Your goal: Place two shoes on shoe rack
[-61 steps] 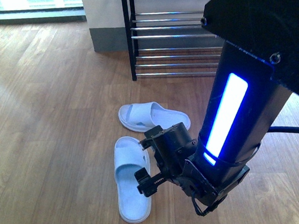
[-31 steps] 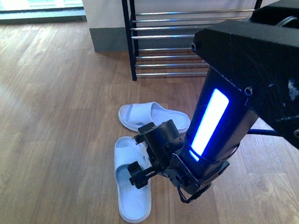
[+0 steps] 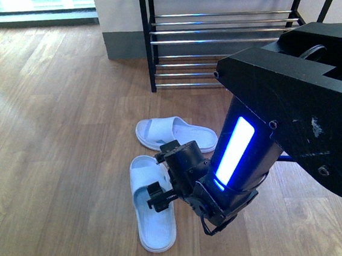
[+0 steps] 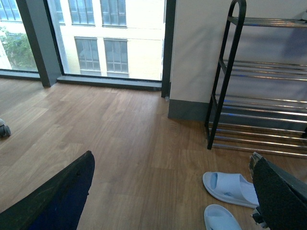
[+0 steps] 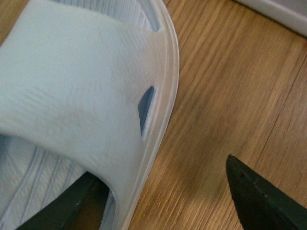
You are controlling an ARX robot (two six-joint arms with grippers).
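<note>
Two pale blue slides lie on the wood floor, the far slide [image 3: 174, 133] crosswise and the near slide [image 3: 150, 211] pointing away from me. My right gripper [image 3: 160, 192] is open, low over the near slide's strap. In the right wrist view one finger [image 5: 72, 206] sits under the strap's edge [image 5: 86, 105] and the other finger [image 5: 261, 196] is over bare floor, so the right gripper [image 5: 163, 201] straddles the slide's rim. The shoe rack [image 3: 223, 38] stands behind against the wall. My left gripper [image 4: 170, 201] hangs open over the floor, with the two slides [image 4: 229, 187] and the rack [image 4: 259, 96] ahead of it.
A grey wall base [image 3: 123, 45] and a floor-height window [image 4: 96, 38] border the far side. A small caster wheel [image 4: 4, 128] shows at the edge of the left wrist view. My right arm's black housing [image 3: 302, 109] hides the floor on the right.
My right arm has swung left and lower, carrying its open gripper onto the near slide's strap. The near slide's heel end has shifted slightly right; the far slide has not moved noticeably.
</note>
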